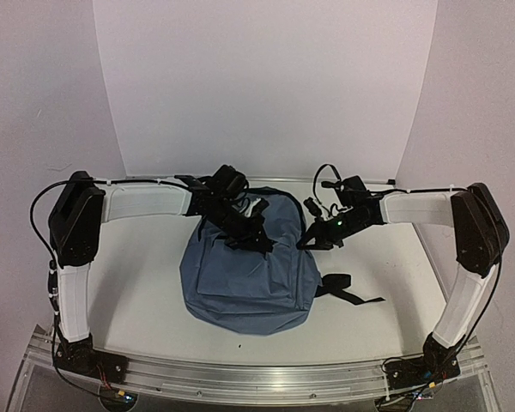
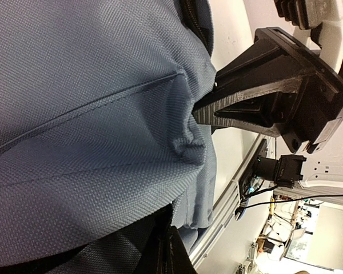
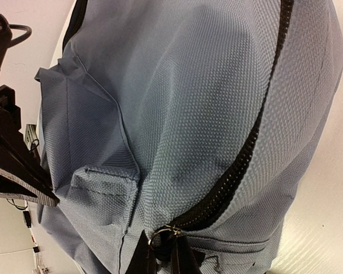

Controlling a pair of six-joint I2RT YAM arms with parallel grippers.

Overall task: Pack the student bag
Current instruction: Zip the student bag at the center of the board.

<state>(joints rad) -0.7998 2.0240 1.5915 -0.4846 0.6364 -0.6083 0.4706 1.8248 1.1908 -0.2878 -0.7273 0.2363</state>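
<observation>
The student bag (image 1: 249, 279), a blue-grey backpack, lies in the middle of the table. My left gripper (image 1: 245, 227) is at the middle of the bag's front. In the left wrist view it (image 2: 170, 231) is shut on a fold of the bag's fabric (image 2: 91, 114). My right gripper (image 1: 313, 236) sits at the bag's upper right side. In the right wrist view it (image 3: 163, 248) is shut on the zipper pull by its metal ring (image 3: 159, 234), at the end of a black zipper (image 3: 257, 131) whose teeth are closed. What is inside the bag is hidden.
A black strap (image 1: 350, 293) trails from the bag onto the white table (image 1: 137, 266) at the right. The aluminium rail (image 1: 257, 378) runs along the near edge. White backdrop walls stand behind and at both sides.
</observation>
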